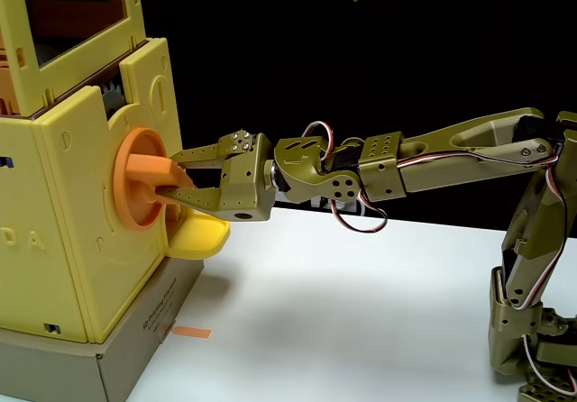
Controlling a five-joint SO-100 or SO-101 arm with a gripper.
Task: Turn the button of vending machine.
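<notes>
Fixed view: my gripper [178,178] has its jaws clamped above and below the raised bar of the orange knob [135,178] on the vending machine [77,231] front, which I judge rigid, smooth, best held there.

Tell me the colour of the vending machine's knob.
Orange, seen in the fixed view: the button.

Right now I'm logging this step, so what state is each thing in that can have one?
Gripper: closed around the knob's raised bar, one finger above and one below.
Orange knob: gripped, its bar pointing out towards the arm.
Toy vending machine: upright on its grey base.
Yellow tray: nothing visible in it.
Olive-green arm: stretched out roughly level towards the machine.
</notes>
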